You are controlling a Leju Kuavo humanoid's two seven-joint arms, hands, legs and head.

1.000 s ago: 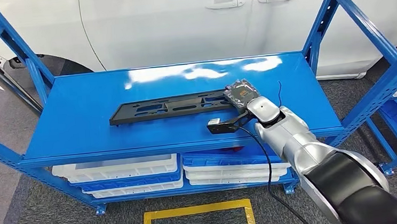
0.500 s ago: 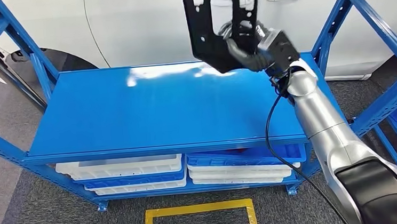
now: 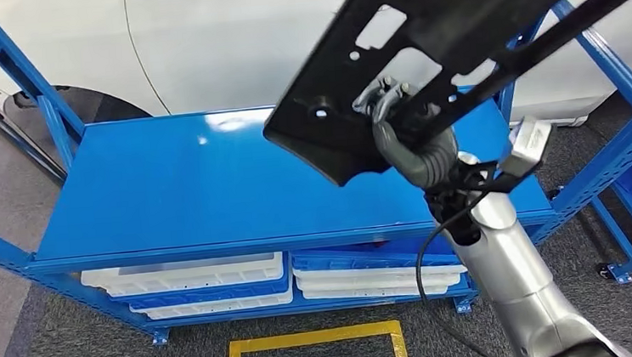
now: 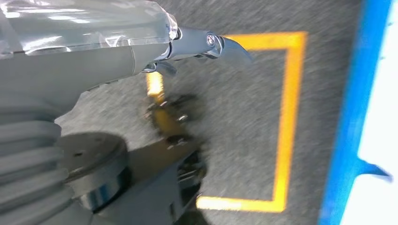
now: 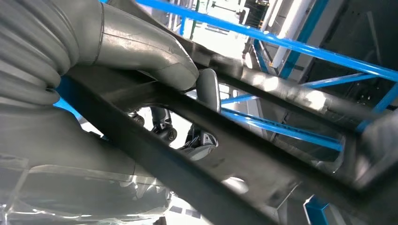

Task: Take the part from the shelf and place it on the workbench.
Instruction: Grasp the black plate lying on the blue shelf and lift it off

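Observation:
The part (image 3: pixel 461 13) is a long black plastic panel with several cut-outs. My right hand (image 3: pixel 407 137) grips it near its lower end and holds it high above the blue shelf top (image 3: pixel 193 180). It is tilted, close to the camera, and runs up to the picture's upper right corner. In the right wrist view the thumb (image 5: pixel 155 51) presses on a black bar of the part (image 5: pixel 211 159), with darker fingers (image 5: pixel 206 89) curled through an opening. My left hand (image 4: pixel 94 61) hangs over the floor and holds nothing, with one finger stretched out.
The shelf top is bare. White and blue trays (image 3: pixel 193 278) are stacked under it. Blue uprights (image 3: pixel 625 137) frame the shelf, and a white car (image 3: pixel 225 41) stands behind. A yellow square (image 3: pixel 317 340) is marked on the grey floor in front.
One second ago the part lay flat on the shelf under my right hand. It has since been lifted off, stood upright, and has now swung nearer the camera at a slant.

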